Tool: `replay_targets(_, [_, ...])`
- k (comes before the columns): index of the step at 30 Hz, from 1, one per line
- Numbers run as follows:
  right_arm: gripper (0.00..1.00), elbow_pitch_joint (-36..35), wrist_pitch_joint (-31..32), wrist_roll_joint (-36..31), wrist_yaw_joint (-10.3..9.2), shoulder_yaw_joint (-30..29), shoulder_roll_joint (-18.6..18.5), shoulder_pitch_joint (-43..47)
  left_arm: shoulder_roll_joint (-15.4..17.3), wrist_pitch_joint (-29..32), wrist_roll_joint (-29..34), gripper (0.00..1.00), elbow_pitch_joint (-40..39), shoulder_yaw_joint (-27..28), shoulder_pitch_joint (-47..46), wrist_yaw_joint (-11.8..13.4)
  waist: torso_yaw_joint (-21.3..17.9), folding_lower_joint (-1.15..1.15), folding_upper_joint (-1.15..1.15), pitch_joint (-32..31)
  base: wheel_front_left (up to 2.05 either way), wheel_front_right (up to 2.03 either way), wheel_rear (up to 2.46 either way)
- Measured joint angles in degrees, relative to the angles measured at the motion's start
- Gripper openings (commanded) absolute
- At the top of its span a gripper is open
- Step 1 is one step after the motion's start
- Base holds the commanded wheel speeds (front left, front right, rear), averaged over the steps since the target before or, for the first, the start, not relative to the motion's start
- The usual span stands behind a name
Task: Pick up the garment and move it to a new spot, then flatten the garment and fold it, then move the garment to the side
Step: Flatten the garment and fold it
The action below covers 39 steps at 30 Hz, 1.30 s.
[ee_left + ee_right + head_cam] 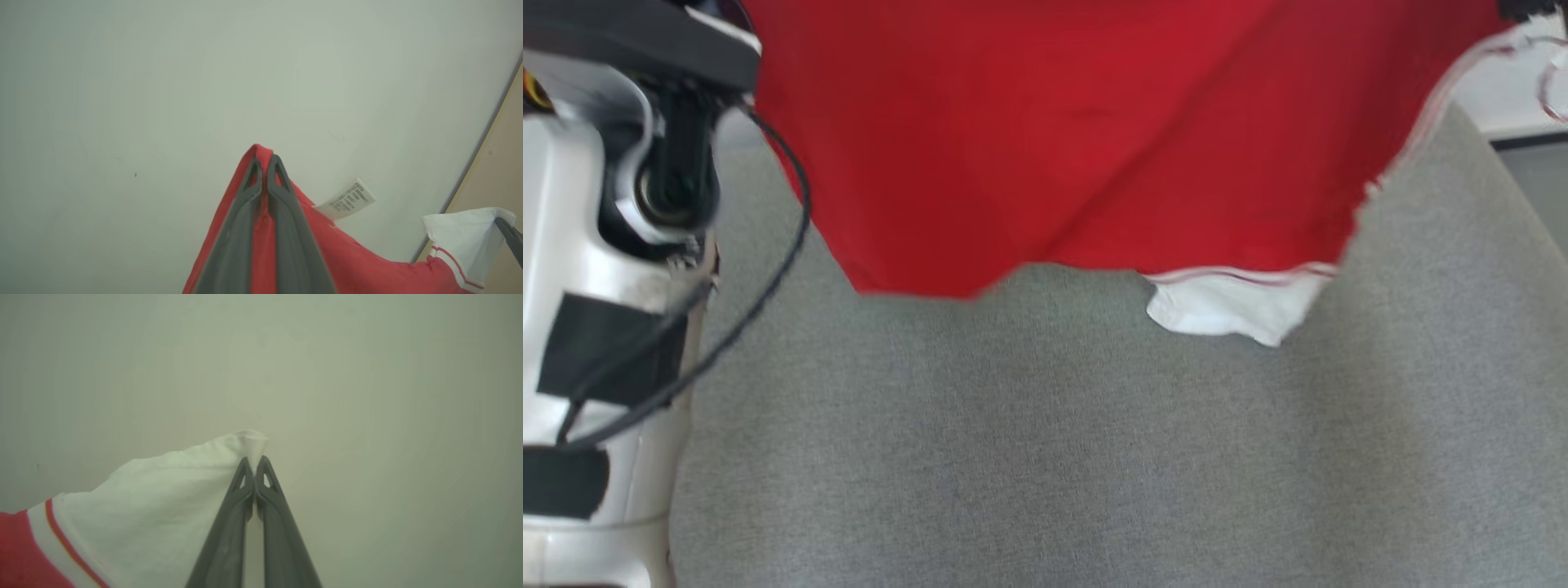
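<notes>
Head cam: I look steeply down, close, garment (1094,139) above grey worktop (1054,449). Wrist cams: I sight along left pincer (265,157), right pincer (254,459), toward pale wall (163,81). All three share garment at pincer tips.

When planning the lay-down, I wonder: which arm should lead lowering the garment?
Probably left: left gripper is shut on the garment's red body; right gripper pinches just its white end.

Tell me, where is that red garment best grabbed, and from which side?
By its two outer corners, one from each side, as now: the left gripper pinches a red corner, the right gripper the white panel. The garment hangs spread between them over the grey surface, so it should lay down flat.
</notes>
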Motion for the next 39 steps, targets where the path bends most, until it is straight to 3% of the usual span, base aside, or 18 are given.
replay_targets(5, [0.00, 4.9, -5.6, -2.4, 0.00, 2.4, 0.6, -5.6, -0.5, -4.8, 1.5, 0.00, 3.4, 0.8, -3.6, 0.0, -0.2, 0.01, 0.01, 2.6, 0.00, 0.00, 0.00])
replay_targets(7, [0.00, 7.8, -10.1, -6.1, 0.00, 1.7, 0.9, -9.9, -1.3, -8.8, 3.1, 0.00, 5.9, 1.1, -6.1, -0.1, -0.2, 0.01, 0.00, 4.4, 0.00, 0.00, 0.00])
replay_targets(11, [0.00, 9.2, -12.4, -10.6, 0.00, 0.7, 1.7, -13.2, -2.4, -11.3, 4.1, 0.00, 7.7, 1.2, -8.5, -0.6, 0.0, 0.01, 0.01, 5.9, 0.00, 0.00, 0.00])
replay_targets(16, [0.00, 3.8, -13.6, -17.8, 0.00, -3.8, 3.5, -16.2, -3.8, -13.4, 6.2, 0.00, 8.9, 3.1, -11.0, -1.8, 0.7, 0.01, 0.01, 8.2, 0.00, 0.00, 0.00])
replay_targets(20, [0.00, 0.6, -13.7, -19.0, 0.00, -3.6, 3.7, -14.0, -5.0, -13.7, 7.5, 0.00, 9.9, 3.8, -10.9, -3.2, 1.3, 0.00, 0.00, 10.0, 0.00, 0.00, 0.00])
replay_targets(31, [0.00, 3.5, -13.6, -10.5, 0.00, 6.8, -0.6, -3.7, -6.4, -13.7, 9.1, 0.00, 13.1, 2.9, -3.2, -6.3, 2.5, 0.01, 0.01, 11.6, 0.00, 0.00, 0.00])
replay_targets(35, [0.00, 4.0, -10.2, -4.4, 0.00, 11.6, -4.2, -0.2, -5.6, -12.2, 7.4, 0.00, 13.2, 0.2, 1.6, -6.7, 2.6, 0.00, 0.01, 9.3, 0.00, 0.00, 0.00])
replay_targets(39, [0.00, 0.1, -4.8, 3.1, 0.00, 15.1, -8.5, 3.9, -4.0, -11.5, 6.1, 0.00, 11.7, -1.5, 7.1, -6.7, 2.6, -0.02, -0.01, 6.4, 0.00, 0.00, 0.00])
